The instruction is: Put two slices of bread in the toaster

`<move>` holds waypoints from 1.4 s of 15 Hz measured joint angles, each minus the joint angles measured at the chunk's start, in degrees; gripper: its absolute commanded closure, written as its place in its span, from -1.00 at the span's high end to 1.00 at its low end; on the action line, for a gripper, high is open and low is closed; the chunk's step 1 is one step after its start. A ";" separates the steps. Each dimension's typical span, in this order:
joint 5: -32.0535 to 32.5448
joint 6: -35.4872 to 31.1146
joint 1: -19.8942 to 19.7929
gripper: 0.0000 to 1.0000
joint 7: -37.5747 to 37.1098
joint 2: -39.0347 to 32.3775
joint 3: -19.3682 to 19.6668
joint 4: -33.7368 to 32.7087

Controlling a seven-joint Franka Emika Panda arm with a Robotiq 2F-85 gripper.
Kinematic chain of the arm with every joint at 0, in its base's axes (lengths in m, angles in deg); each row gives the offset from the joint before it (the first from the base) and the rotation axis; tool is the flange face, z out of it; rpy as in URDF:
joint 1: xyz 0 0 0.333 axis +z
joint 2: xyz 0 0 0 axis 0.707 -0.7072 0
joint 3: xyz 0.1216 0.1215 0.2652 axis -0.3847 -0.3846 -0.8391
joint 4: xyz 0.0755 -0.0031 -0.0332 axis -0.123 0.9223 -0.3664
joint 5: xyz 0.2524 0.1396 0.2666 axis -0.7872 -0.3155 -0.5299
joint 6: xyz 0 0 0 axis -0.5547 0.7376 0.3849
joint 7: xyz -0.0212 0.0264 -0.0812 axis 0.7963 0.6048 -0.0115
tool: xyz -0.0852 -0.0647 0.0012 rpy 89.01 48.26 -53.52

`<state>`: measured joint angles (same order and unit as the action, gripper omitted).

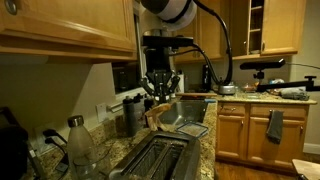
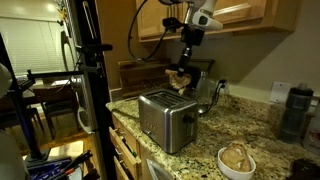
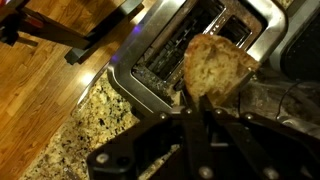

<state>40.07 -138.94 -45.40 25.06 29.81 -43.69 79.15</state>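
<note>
Above the toaster [image 2: 165, 118], your gripper [image 3: 197, 100] is clenching a bread slice [image 3: 215, 65], apparently lining it up with a slot.

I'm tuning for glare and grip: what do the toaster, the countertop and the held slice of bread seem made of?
The toaster: brushed steel by the look, shiny grey sides with soft reflections. The countertop: likely polished granite or similar stone, speckled tan and black, glossy. The slice of bread, held in the shut pincer: matte, porous crumb, pale tan with browner patches.
</note>
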 measured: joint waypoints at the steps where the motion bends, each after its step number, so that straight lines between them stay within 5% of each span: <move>1: -0.22 0.13 0.09 -0.84 0.02 -0.23 -0.02 0.00; 21: -2.57 0.27 1.39 -0.84 5.27 -5.21 -0.80 0.80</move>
<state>37.50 -138.67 -44.01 30.32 24.60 -44.50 79.95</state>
